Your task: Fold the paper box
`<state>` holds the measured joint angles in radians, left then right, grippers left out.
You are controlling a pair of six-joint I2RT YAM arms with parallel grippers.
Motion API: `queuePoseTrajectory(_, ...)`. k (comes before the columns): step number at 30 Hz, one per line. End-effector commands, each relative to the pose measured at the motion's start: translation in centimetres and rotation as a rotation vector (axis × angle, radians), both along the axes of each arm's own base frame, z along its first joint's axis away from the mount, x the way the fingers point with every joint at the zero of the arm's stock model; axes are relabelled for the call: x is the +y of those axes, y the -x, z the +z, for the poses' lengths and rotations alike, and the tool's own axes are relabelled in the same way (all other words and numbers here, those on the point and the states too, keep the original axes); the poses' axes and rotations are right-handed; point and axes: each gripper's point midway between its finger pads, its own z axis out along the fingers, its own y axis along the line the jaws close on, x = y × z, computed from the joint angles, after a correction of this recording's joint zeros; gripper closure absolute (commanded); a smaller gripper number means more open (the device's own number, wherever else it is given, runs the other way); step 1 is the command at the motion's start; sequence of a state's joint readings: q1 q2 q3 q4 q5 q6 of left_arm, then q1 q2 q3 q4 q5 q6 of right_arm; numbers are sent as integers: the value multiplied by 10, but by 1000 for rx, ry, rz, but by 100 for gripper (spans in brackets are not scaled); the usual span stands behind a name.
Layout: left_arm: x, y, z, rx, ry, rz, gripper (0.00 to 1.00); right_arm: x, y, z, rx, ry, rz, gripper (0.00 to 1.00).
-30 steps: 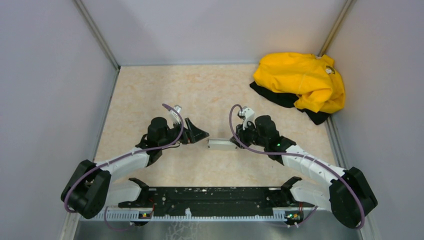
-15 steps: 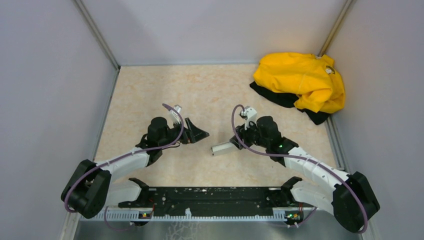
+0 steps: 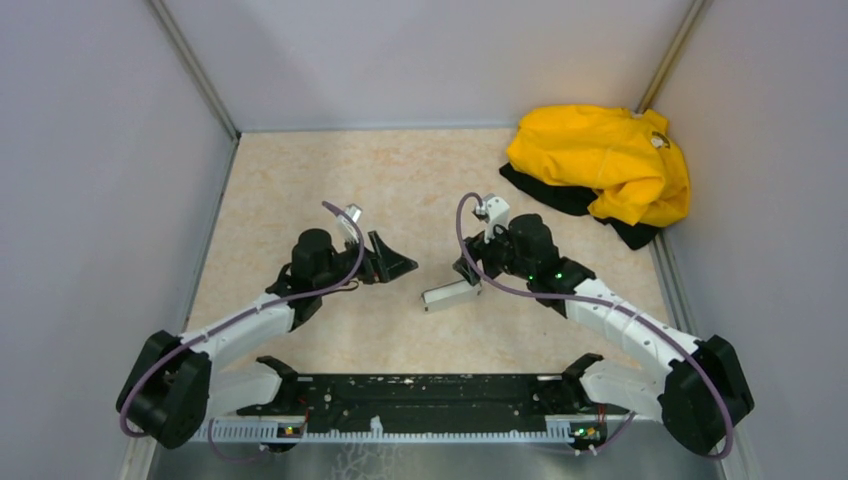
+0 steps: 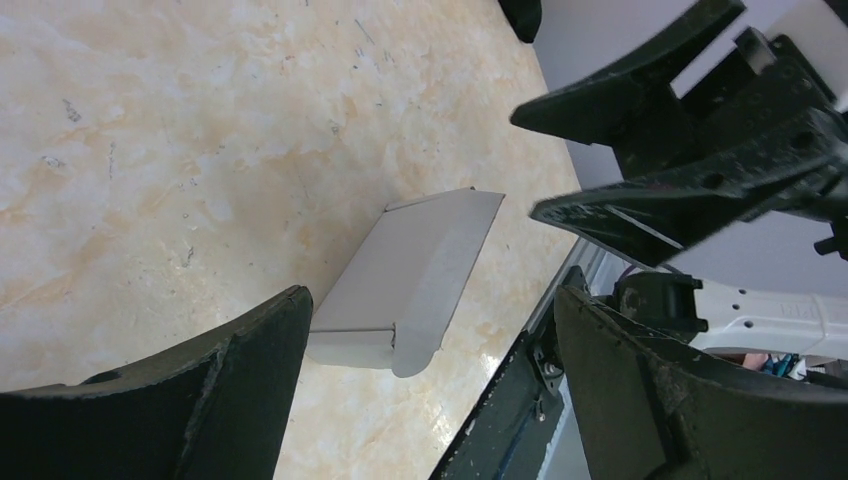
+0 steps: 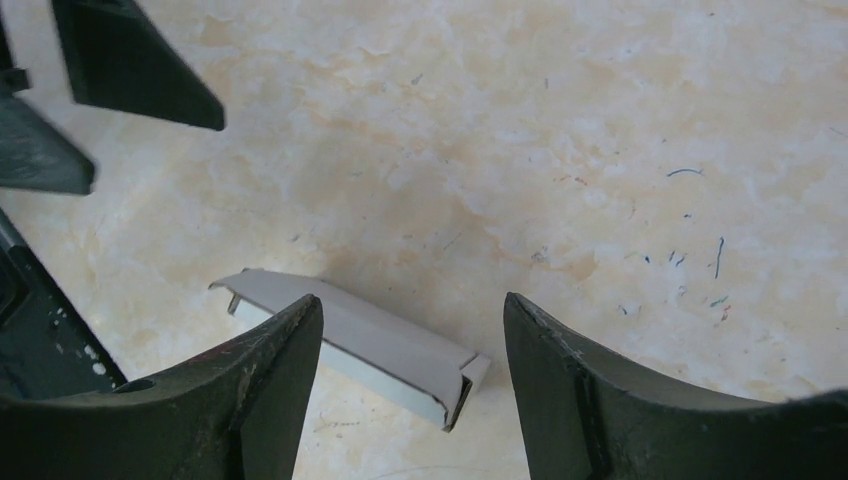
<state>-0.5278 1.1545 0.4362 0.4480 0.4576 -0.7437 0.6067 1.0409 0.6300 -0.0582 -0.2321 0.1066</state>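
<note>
Paper box (image 3: 450,295) lies on the table (image 3: 400,180) near the middle, looking like a flat little sleeve. The right gripper (image 3: 470,275) hangs just off its 1 o'clock end with the fingers well apart and gripping nothing. The left gripper (image 3: 398,266) is off at the box's 10 o'clock, spread all the way, also empty. My guess is we're between grips, so the next move needs one hand pinning the box while the other works a flap. Can't tell if the end tabs are tucked. Part of one side hides behind a right finger (image 5: 270,380) in the wrist view.
</note>
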Motion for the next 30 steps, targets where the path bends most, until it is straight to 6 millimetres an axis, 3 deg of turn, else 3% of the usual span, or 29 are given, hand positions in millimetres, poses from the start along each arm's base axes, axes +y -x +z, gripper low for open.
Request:
queuePoseTrajectory(1,-1,10,35,-40,43,-35,8,2,-25,10,0,50,-80,35)
queuePoseTrajectory(5,5,35,50,-48,94,-49,30,-25,-35,5,58,61,-253,38)
queuePoseTrajectory(9,14,56,46,-21,91,-31,37,-65,-38,1,110,54,-443,43)
queuePoseTrajectory(14,12,88,32,20,136,-47,69,-85,-35,-20,163,56,-537,52)
queuePoseTrajectory(19,1,103,10,57,132,-64,68,-84,-32,-55,224,68,-548,57)
queuePoseTrajectory(22,-1,105,-7,68,120,-55,66,-80,-34,-63,205,26,-540,58)
queuePoseTrajectory(30,19,82,-52,70,19,118,62,-60,-30,-80,200,-38,-431,58)
